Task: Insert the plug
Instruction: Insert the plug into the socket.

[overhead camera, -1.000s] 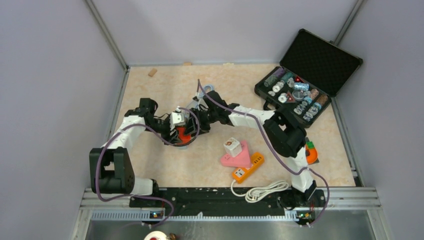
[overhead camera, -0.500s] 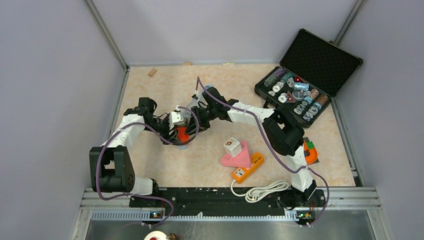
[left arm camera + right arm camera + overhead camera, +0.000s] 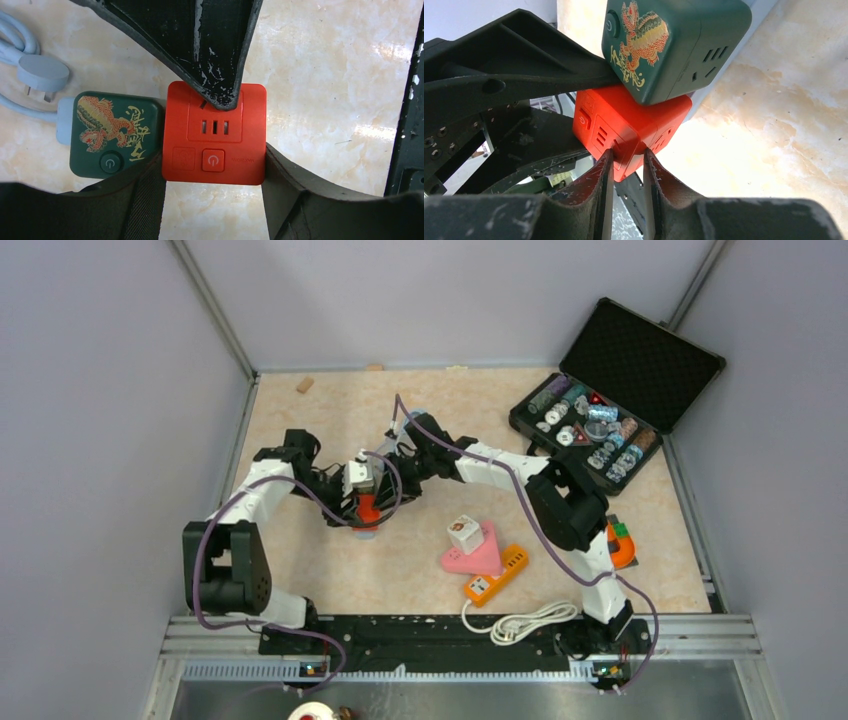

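The plug, pale blue and round, lies flat on the desk at the upper left of the left wrist view. Its prongs point toward the lower left and its cable curls beside it. Near it, the left tool is clamped on two opposite sides of the red socket cube, whose slotted face is turned to the camera. The cube's button bears a power symbol; the small writing beside it is unreadable. Touching the cube's left side is a green cube with a gold dragon and gold characters.

In the right wrist view, the right tool is nearly together, its tips nipping the red cube's lower corner.

From above, the arms meet over the beige marbled desk between pale lilac walls. An open black case sits at the right rear and an orange power strip lies near the front. The plug is too small to pick out there.
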Motion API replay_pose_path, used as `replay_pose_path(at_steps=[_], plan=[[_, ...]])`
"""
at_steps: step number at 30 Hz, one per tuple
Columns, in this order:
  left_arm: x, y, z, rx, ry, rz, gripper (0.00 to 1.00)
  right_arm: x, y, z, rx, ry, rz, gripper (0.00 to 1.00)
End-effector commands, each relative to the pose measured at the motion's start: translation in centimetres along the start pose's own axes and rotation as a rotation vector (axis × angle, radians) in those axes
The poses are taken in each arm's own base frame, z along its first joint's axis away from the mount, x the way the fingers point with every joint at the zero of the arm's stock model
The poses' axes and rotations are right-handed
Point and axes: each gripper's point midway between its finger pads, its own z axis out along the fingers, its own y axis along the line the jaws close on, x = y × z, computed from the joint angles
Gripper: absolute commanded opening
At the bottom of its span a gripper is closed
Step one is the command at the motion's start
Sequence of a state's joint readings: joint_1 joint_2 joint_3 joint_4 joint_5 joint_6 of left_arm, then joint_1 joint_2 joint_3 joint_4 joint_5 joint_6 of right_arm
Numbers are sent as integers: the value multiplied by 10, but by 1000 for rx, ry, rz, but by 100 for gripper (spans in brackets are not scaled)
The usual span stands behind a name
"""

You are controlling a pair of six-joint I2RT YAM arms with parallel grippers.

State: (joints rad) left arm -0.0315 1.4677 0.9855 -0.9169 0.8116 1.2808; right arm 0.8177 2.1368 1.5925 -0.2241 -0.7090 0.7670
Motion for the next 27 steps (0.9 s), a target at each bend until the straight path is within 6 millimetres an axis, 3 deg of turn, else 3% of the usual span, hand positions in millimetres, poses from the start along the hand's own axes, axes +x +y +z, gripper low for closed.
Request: replay_pose_path(at_steps=[1, 4, 5, 14, 23, 26, 27], plan=[[-9, 11, 14, 15, -30, 115, 39, 10, 16, 26, -54, 31, -71, 20], [-10, 9, 13, 41, -29, 112, 5, 11, 20, 25, -71, 45, -69, 21], [-9, 8, 13, 52, -24, 112, 0, 12, 21, 24, -74, 50, -70, 22], [5, 8, 15, 41, 23, 150, 0, 6, 27, 15, -66, 32, -104, 37], [22, 4, 22, -1, 56, 169, 0, 12, 9, 31, -17, 67, -82, 43], [22, 4, 20, 4, 75, 156, 10, 14, 6, 41, 8, 83, -96, 42], [22, 5, 19, 1, 78, 153, 22, 13, 4, 43, 25, 87, -98, 42]])
